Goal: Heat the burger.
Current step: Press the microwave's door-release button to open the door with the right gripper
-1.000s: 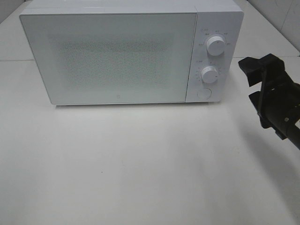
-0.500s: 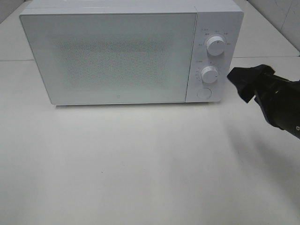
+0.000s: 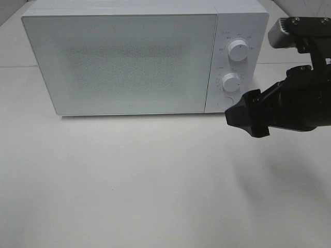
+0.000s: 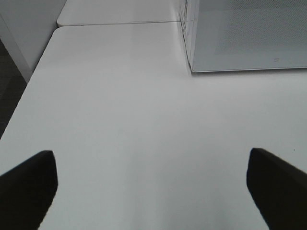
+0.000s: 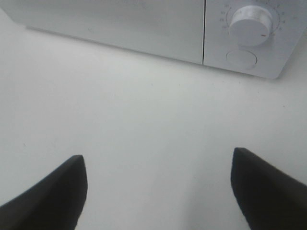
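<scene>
The burger is out of view. A white microwave point(image 3: 124, 62) stands at the back of the table with its door closed. My right gripper point(image 3: 247, 118) hovers just in front of and below the microwave's control panel, at its right end. In the right wrist view my right gripper point(image 5: 158, 158) is open over bare table with nothing between its fingers, and the lower knob point(image 5: 249, 24) and round button point(image 5: 241, 58) lie ahead of it. My left gripper point(image 4: 151, 154) is open and empty over the table beside the microwave's point(image 4: 244, 33) left corner. It does not show in the exterior view.
The control panel carries an upper knob point(image 3: 237, 50), a lower knob point(image 3: 231, 82) and a round button point(image 3: 224, 102). White table point(image 3: 129, 175) stretches in front of the microwave. A seam between two tabletops point(image 4: 115, 23) runs behind the left side.
My right arm has swung in from the right edge, moving left and lower until its gripper sits in front of the control panel. Its jaws have opened wider.
</scene>
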`<state>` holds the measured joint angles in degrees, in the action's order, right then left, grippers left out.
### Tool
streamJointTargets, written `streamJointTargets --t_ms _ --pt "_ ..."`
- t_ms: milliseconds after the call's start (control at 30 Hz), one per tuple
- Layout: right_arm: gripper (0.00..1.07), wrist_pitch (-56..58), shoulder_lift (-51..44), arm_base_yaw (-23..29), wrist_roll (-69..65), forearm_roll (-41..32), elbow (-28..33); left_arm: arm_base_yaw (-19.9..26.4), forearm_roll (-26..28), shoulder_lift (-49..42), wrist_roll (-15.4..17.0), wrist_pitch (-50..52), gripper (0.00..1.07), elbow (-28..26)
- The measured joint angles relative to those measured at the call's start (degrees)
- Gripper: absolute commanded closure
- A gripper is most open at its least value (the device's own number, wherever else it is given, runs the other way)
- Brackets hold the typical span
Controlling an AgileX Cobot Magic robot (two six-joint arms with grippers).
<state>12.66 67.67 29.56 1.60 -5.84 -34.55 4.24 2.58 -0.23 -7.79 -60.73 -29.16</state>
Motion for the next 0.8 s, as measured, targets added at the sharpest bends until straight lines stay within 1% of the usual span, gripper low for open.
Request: streamJointTargets --t_ms 33,67,100,133,167,200,233,267,333,367,400,433,467,500,533,567,600,633,733,800 --pt "0.33 0.0 0.0 0.0 0.0 0.0 0.0 0.0 0.0 0.0 0.0 0.0 0.02 0.0" --pt "0.32 4.4 0.0 0.0 -1.6 3.4 -1.3 0.0 0.0 0.0 0.0 0.0 0.02 0.0" --pt "0.3 6.1 0.0 -0.1 -3.7 5.5 -1.7 0.0 0.0 0.0 0.0 0.0 0.02 0.0" --pt "0.3 6.1 0.0 -0.1 -3.7 5.5 -1.7 0.0 0.0 0.0 0.0 0.0 0.02 0.0" --pt "0.28 8.4 0.0 -0.9 -8.7 9.9 -2.1 0.0 0.0 0.0 0.0 0.0 0.02 0.0" --pt "0.27 9.5 0.0 -1.9 -11.1 11.6 -2.1 0.0 0.0 0.0 0.0 0.0 0.02 0.0" --pt "0.27 9.5 0.0 -1.9 -11.1 11.6 -2.1 0.0 0.0 0.0 0.0 0.0 0.02 0.0" --pt "0.26 12.3 0.0 -5.1 -14.2 13.9 -2.1 0.0 0.0 0.0 0.0 0.0 0.02 0.0" --pt "0.27 15.0 0.0 -9.3 -15.1 14.9 -2.1 0.0 0.0 0.0 0.0 0.0 0.02 0.0" --pt "0.27 15.0 0.0 -9.3 -15.1 14.9 -2.1 0.0 0.0 0.0 0.0 0.0 0.02 0.0" --pt "0.27 17.4 0.0 -14.7 -14.6 15.3 -2.1 0.0 0.0 0.0 0.0 0.0 0.02 0.0" --pt "0.27 18.4 0.0 -17.4 -14.0 15.3 -2.1 0.0 0.0 0.0 0.0 0.0 0.02 0.0" --pt "0.27 18.4 0.0 -17.4 -14.0 15.3 -2.1 0.0 0.0 0.0 0.0 0.0 0.02 0.0" --pt "0.28 20.8 0.0 -21.7 -12.6 15.2 -2.1 0.0 0.0 0.0 0.0 0.0 0.02 0.0" --pt "0.29 22.2 0.0 -23.4 -11.7 15.2 -2.1 0.0 0.0 0.0 0.0 0.0 0.02 0.0" --pt "0.29 22.2 0.0 -23.4 -11.7 15.2 -2.1 0.0 0.0 0.0 0.0 0.0 0.02 0.0" --pt "0.29 25.1 -0.5 -25.3 -10.7 15.2 -2.1 0.0 0.0 0.0 0.0 0.0 0.02 0.0" --pt "0.3 28.1 -1.4 -25.8 -9.7 15.1 -2.1 0.0 0.0 0.0 0.0 0.0 0.02 0.0" --pt "0.3 29.5 -2.3 -25.9 -9.2 14.9 -2.1 0.0 0.0 0.0 0.0 0.0 0.02 0.0" --pt "0.31 33.1 -6.1 -26.1 -8.4 14.5 -2.1 0.0 0.0 0.0 0.0 0.0 0.02 0.0"
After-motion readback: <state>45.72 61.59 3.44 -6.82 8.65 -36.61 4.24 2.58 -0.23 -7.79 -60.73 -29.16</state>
